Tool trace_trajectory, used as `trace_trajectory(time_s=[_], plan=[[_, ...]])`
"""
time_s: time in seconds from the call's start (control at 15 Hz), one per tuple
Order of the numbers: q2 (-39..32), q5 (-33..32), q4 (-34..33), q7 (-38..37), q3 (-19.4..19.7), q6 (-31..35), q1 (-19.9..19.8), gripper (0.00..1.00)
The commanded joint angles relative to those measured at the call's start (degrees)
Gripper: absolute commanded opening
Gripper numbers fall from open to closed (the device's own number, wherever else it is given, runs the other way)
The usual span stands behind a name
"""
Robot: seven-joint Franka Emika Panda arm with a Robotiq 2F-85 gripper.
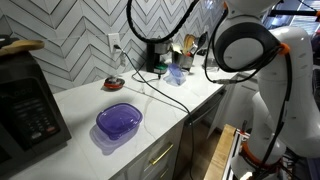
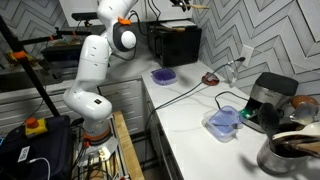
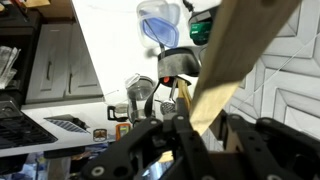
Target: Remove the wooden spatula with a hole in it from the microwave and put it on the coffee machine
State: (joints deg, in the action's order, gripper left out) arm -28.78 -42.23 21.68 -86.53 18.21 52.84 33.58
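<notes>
My gripper point(image 3: 205, 125) is shut on a pale wooden spatula point(image 3: 235, 50), whose flat handle runs up and to the right from between the fingers; its hole does not show. In an exterior view the gripper point(image 2: 183, 5) holds the spatula point(image 2: 197, 7) high above the black microwave point(image 2: 175, 45). The microwave also stands at the left of the counter in an exterior view point(image 1: 25, 100), where the gripper is out of frame. The small black coffee machine point(image 2: 268, 98) stands at the far end of the counter, and it also shows against the back wall in an exterior view point(image 1: 152, 55).
A purple bowl point(image 1: 119, 121) sits mid-counter near the microwave. Another wooden piece point(image 1: 20, 45) lies on top of the microwave. A blue container point(image 2: 225, 120) and a pot of utensils point(image 2: 295, 150) stand by the coffee machine. Cables cross the white counter point(image 2: 190, 110).
</notes>
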Motion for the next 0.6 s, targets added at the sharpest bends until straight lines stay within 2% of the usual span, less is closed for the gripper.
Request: trace_trajectory(time_s=[0.0, 0.2, 0.33, 0.47, 0.53], plan=[[1.17, -1.88, -0.02, -2.56, -0.28, -0.47, -7.25, 0.06], [2.01, 1.90, -0.03, 0.89, -2.54, 0.79, -15.38, 0.06], [2.28, 4.40, -0.04, 7.02, -3.75, 3.21, -20.78, 0.06], [2.72, 10.43, -0.04, 11.16, -5.54, 5.05, -27.08, 0.06], [2.54, 13.35, 0.10, 12.71, -5.53, 3.08, -30.02, 0.06]])
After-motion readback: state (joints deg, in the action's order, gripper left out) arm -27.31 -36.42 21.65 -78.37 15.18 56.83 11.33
